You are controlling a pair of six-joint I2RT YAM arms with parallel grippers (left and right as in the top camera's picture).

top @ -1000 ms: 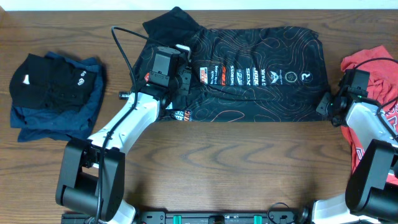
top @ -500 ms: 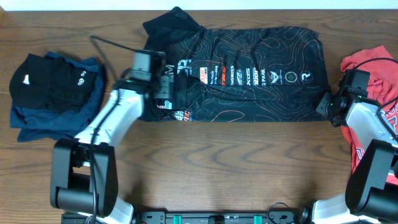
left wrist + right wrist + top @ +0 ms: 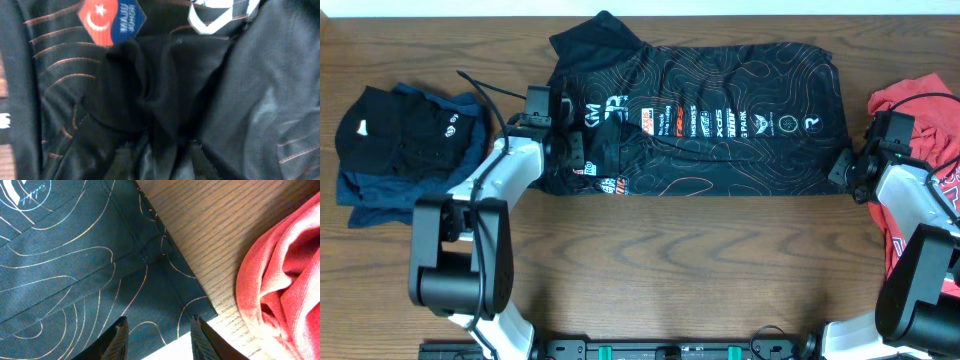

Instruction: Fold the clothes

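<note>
Status: black jersey (image 3: pixel 720 125) spread on tabletop (image 3: pixel 670 270), barely folded; left gripper (image 3: pixel 576 152) jaws apart at its bunched left end; right gripper (image 3: pixel 160 339) jaws apart, empty (red T-shirt (image 3: pixel 912 100) untouched, far right).

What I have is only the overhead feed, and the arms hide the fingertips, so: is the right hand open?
Observer: Yes. In the right wrist view the right hand has its fingers apart over a corner hem of the jersey.
Operator: And the left hand?
Observer: Its wrist view shows black cloth bunched into a ridge below a red-and-blue badge; its fingers cannot be made out.
</note>
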